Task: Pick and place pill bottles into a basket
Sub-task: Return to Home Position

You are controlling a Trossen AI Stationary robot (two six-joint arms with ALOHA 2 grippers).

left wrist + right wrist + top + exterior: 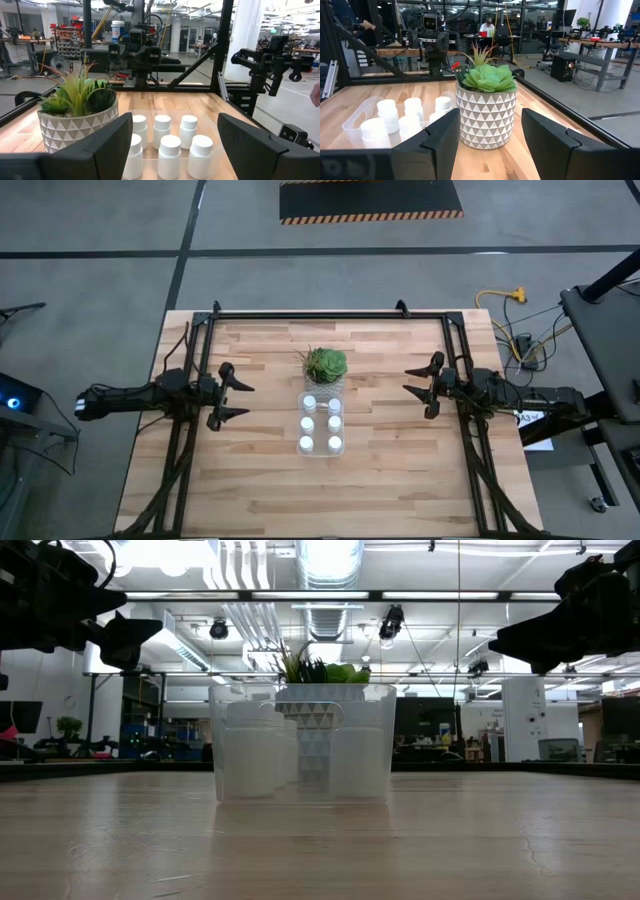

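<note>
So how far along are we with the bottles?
Done: all six bottles stand inside the basket, and none shows outside it. In hand: nothing. The left gripper and right gripper hang either side of it, fingers open and empty. Left: probably only settling both grippers home.

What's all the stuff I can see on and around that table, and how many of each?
pill bottles: six, white with white caps, standing two by three inside the basket.
basket: one, clear plastic, middle of the table.
plant: one, green leaves in a white patterned pot, at the basket's far end.
table: one, light wood, under everything.
left fingers: one pair, dark, open and empty, out to the basket's left.
right fingers: one pair, dark, open and empty, out to the plant's right.
</note>
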